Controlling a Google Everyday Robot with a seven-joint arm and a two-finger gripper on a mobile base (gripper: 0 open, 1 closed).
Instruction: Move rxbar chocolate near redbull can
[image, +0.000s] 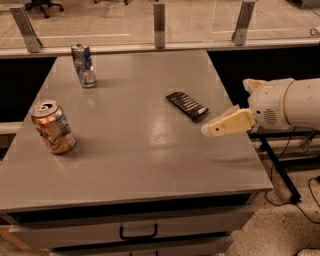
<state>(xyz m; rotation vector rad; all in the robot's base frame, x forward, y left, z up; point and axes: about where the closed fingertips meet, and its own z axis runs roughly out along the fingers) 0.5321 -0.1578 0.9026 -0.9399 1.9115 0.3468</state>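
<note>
The rxbar chocolate (187, 105), a flat dark bar with pale lettering, lies on the grey table (140, 165) right of centre. The redbull can (84, 65), slim, blue and silver and dented, stands at the table's far left. My gripper (214, 129) reaches in from the right on a white arm, its cream fingers pointing left. It hovers just right of and a little nearer than the bar, apart from it and holding nothing.
An orange/gold and white can (53, 127) stands upright near the table's left edge. A glass barrier with metal posts (159, 25) runs along the far edge. A drawer with a handle (137, 232) is below the front edge. Cables and a stand leg lie on the floor at right.
</note>
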